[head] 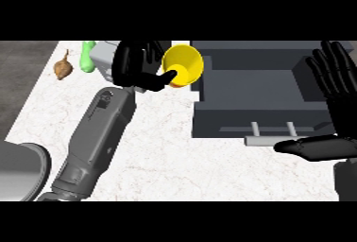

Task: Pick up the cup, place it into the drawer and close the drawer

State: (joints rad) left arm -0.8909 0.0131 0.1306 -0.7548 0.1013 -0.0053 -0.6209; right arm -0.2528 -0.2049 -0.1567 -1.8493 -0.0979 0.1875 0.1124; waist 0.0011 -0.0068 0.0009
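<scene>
1. The left robot hand (138, 64) is curled round the yellow cup (185, 64), with its thumb across the cup's lower side. The cup is carried tilted, its mouth turned toward the viewer.
2. The cup hangs at the far left corner of the open drawer (209, 118), about above the left wall and not yet over the hollow.
3. The right robot hand (340, 113) rests at the view's right edge, fingers straight and upright, holding nothing. Its thumb lies just beside the drawer's handle (268, 140).
4. The step in hand, as judged, is carrying the cup into the drawer. Done well, the left robot hand travels rightward until the whole cup is past the wall, then lowers toward the drawer floor before the fingers uncurl.
5. Letting go above the wall could tip the cup back onto the tabletop (167, 160). A tilted cup may also roll, so the middle of the hollow is the safer spot.
6. The left forearm should leave the drawer before closing begins. The handle bar on the near front looks the natural place to push.
7. A green item (88, 56) and a brown item (63, 69) lie at the tabletop's far left, well apart from the cup's path.
</scene>
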